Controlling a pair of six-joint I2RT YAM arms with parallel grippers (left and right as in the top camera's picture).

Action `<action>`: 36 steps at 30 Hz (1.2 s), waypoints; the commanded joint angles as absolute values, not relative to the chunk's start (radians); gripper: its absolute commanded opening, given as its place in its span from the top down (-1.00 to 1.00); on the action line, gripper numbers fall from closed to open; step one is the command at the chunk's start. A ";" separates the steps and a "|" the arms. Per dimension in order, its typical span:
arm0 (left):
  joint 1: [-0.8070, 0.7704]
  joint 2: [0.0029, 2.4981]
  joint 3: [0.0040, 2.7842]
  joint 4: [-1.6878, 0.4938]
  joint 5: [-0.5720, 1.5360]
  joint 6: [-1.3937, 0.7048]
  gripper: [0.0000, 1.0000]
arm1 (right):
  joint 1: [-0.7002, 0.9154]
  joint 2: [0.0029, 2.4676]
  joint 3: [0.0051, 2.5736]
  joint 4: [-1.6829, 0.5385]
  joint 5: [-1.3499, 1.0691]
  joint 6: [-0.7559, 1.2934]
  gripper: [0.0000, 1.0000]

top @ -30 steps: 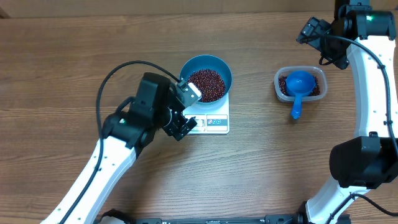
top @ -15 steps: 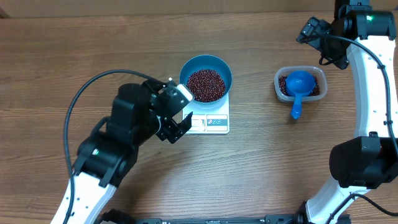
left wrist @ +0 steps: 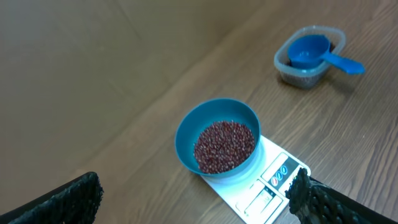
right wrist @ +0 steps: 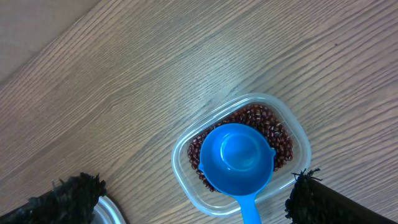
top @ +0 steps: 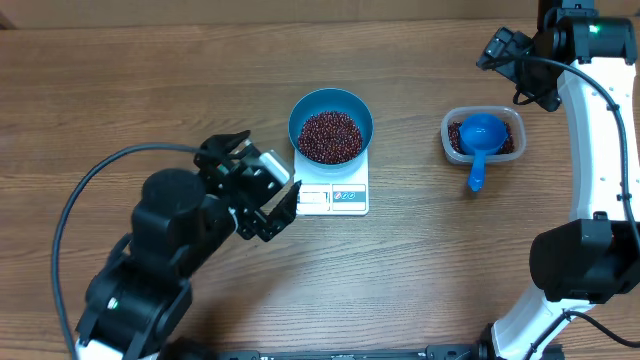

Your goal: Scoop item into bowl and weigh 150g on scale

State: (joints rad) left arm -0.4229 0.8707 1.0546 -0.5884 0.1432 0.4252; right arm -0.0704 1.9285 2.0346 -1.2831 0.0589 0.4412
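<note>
- Blue bowl (top: 297,122) sits on the white scale (top: 345,196) and covers its rear half. The display and button panel at the front edge are in view (readout too small to read).
- Dark red-brown beans (top: 331,136) are heaped inside the bowl, below the rim.
- Clear plastic tub (top: 447,135) sits well to the right of the scale and holds more beans.
- Blue scoop (top: 481,133) rests in the tub, cup facing up. It hides much of the tub's beans, and its handle pokes over the tub's near edge.
- Left gripper (top: 256,185) hovers just left of the scale's front corner, fingers (left wrist: 59,202) spread wide, nothing between them.
- Right gripper (top: 503,50) hangs near the tub at the far edge, fingers (right wrist: 71,196) spread wide too, empty.
- Black cable (top: 85,210) loops off the left arm over the wood table (top: 120,90).
</note>
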 commanded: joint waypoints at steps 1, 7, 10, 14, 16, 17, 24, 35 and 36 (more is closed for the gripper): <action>-0.419 0.820 1.050 -0.580 0.158 0.421 -0.99 | -0.074 1.900 2.062 -1.280 0.069 0.439 -0.99; -0.404 0.751 1.050 -0.577 0.158 0.388 -0.99 | -0.074 1.900 2.062 -1.280 0.069 0.438 -1.00; -0.360 0.720 1.050 -0.578 0.158 0.312 -0.99 | -0.074 1.900 2.062 -1.280 0.069 0.438 -1.00; -0.266 0.664 1.048 -0.579 0.157 0.243 -0.99 | -0.074 1.900 2.062 -1.280 0.069 0.439 -1.00; -0.234 0.638 1.043 -0.579 0.158 0.231 -0.99 | -0.074 1.900 2.062 -1.280 0.069 0.438 -1.00; -0.223 0.625 1.037 -0.579 0.158 0.231 -0.99 | -0.074 1.900 2.062 -1.280 0.069 0.438 -1.00; -0.158 0.466 0.891 -0.519 0.157 0.219 -0.99 | -0.074 1.900 2.062 -1.280 0.069 0.438 -1.00; -0.081 0.196 0.540 -0.316 0.154 0.103 -0.99 | -0.074 1.900 2.062 -1.280 0.070 0.438 -0.99; -0.078 0.176 0.514 -0.301 0.154 0.103 -0.99 | -0.074 1.900 2.062 -1.280 0.069 0.438 -1.00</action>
State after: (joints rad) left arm -0.0948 0.2398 0.5865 -0.3332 0.1467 0.1482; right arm -0.0704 1.9285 2.0346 -1.2835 0.0593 0.4404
